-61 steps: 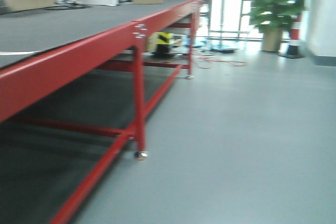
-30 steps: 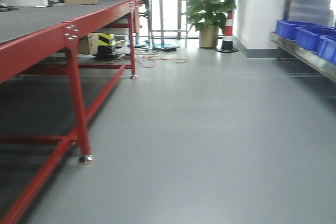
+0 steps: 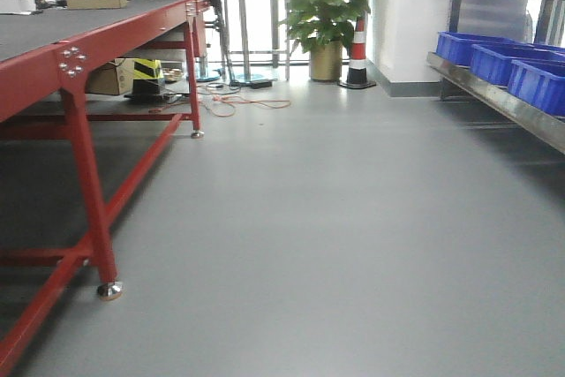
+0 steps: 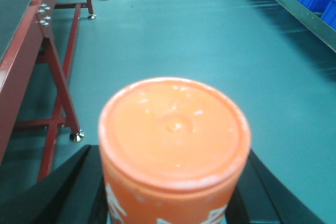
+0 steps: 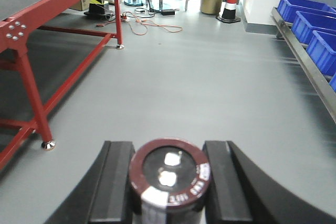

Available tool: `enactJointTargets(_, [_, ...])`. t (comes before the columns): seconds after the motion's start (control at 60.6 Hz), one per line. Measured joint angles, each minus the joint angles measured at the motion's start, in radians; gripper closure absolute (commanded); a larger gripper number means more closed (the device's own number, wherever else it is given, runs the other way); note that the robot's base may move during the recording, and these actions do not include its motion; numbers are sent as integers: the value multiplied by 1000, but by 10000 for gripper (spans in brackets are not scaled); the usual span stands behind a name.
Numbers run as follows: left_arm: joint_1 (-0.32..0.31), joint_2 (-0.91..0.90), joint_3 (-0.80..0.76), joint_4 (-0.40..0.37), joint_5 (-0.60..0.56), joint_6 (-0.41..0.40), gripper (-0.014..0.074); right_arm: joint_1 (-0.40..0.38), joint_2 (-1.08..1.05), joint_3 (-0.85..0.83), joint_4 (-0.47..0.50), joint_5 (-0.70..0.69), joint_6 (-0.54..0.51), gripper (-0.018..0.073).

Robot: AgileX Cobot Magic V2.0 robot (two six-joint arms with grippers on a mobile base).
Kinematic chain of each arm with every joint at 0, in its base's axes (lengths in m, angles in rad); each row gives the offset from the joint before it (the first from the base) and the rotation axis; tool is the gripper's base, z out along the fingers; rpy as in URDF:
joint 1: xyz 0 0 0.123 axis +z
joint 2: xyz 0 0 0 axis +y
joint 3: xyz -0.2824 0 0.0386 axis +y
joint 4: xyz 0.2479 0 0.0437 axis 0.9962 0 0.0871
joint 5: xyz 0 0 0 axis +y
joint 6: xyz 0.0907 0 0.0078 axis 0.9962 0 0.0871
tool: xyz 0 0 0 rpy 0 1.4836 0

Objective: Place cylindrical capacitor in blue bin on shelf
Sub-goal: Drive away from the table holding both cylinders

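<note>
One capacitor (image 4: 174, 129), orange-red with an end cap that fills the left wrist view from centre down to six o'clock, stands upright in the left gripper (image 4: 170, 203). Its dark fingers (image 4: 63, 192) press on the sides at seven and five o'clock, so that pincer is closed on it. White print shows low on the side but is cut off and unreadable. The right gripper (image 5: 168, 182) is likewise clamped, on a dark can (image 5: 169, 174) with a maroon rim and two metal terminals on top. Beyond both lies bare floor (image 3: 335, 218). The shelf (image 3: 494, 99) runs along at two to three o'clock in the front view, with blue bins (image 3: 472, 46) lined up on its rail and an upper tier above them, all well apart from the grippers. A red table (image 3: 88, 50) stands at nine o'clock, and cables (image 3: 238, 103), a plant (image 3: 327, 6) and a cone (image 3: 357, 50) sit far off near twelve. I judge this the carry stage, with the drop not yet begun. Three risks stand out. A jolt or sharp turn of the base could let the smooth cylinder slide or tilt in the fingers. On the reach, the arm could strike the rail or the upper tier, since a bin's opening lies between them. With two cylinders aboard, the wrong one could go in, and the capacitor itself hides what lies straight below the left wrist camera.
</note>
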Motion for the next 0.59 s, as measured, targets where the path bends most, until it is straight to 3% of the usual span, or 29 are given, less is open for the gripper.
enactJointTargets(0.594, [0,0,0,0,0,0,707,0,0,0,0,0,0,721])
